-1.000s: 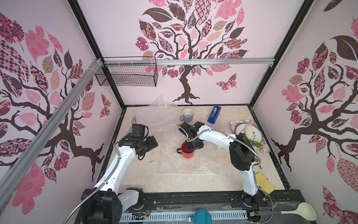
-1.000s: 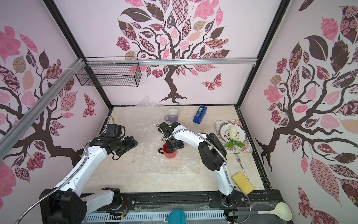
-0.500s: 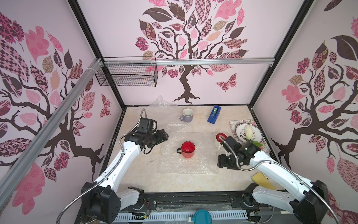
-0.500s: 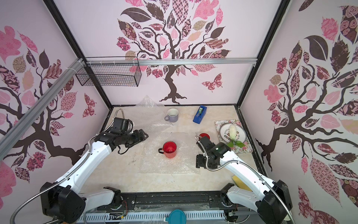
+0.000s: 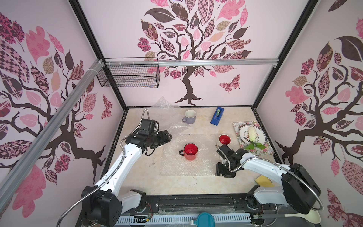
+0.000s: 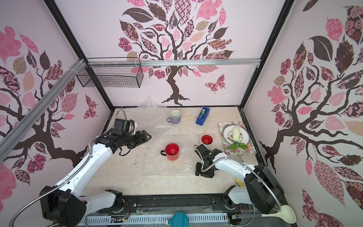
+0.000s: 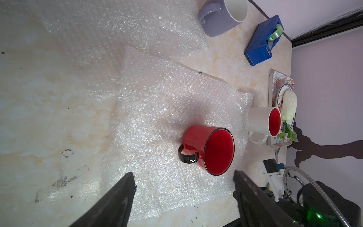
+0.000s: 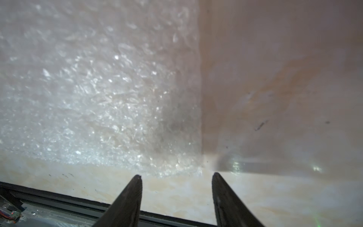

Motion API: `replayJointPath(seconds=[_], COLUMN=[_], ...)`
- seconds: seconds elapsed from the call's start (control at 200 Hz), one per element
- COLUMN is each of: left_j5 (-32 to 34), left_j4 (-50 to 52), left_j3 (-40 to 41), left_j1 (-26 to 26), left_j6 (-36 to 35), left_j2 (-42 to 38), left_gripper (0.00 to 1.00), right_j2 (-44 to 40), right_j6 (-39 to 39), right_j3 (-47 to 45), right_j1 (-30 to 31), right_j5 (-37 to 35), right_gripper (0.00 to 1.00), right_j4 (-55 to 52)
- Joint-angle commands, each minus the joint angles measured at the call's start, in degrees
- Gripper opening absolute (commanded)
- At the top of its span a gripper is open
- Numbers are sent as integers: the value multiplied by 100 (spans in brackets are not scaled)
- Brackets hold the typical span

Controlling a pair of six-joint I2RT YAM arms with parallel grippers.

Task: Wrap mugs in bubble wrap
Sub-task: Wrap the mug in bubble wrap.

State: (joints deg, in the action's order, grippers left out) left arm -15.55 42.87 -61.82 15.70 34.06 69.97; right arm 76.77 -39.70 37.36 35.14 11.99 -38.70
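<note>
I see the red mug (image 5: 190,151) on flat bubble wrap (image 5: 176,167), unwrapped; lavender mug (image 5: 190,116) and white mug (image 5: 224,139) wait. Left gripper (image 7: 183,173), right gripper (image 8: 176,174): both gape empty.

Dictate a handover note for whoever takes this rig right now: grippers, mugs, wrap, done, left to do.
Left gripper: jaws open, empty, by the far left corner of the flat bubble wrap sheet.
Right gripper: jaws open, empty, at its near right corner.
Red mug upright on that sheet. White mug beside its right edge; lavender mug at the back by a second sheet.
Done: red mug placed. Left: wrap all three.
</note>
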Motion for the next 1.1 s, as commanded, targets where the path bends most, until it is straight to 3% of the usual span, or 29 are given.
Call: replayJointPath(seconds=[0.0, 0.1, 0.29, 0.405, 0.61, 0.845, 1.095], left_j5=[178, 331, 189, -109, -59, -344, -249], left_j4=[-18, 10, -47, -225, -227, -477, -1007], left_j3=[47, 120, 29, -18, -122, 71, 965], left_j1=[12, 12, 16, 13, 20, 91, 822], left_j6=[-97, -91, -248, -243, -417, -488, -401], left_j2=[-160, -235, -270, -213, -160, -315, -908], left_gripper=[81, 81, 81, 80, 79, 79, 79], right_j2=[432, 380, 81, -150, -400, 687, 1808], right_j6=[-36, -115, -124, 123, 108, -40, -22], right_j3=[-10, -88, 232, 928, 2128, 3125, 3738], right_j1=[17, 46, 46, 44, 53, 250, 342], right_j5=[-128, -295, -404, -230, 762, 1683, 1957], right_gripper=[50, 42, 0, 0, 0, 0, 0], right_j4=[54, 3, -118, -249, 324, 905, 850])
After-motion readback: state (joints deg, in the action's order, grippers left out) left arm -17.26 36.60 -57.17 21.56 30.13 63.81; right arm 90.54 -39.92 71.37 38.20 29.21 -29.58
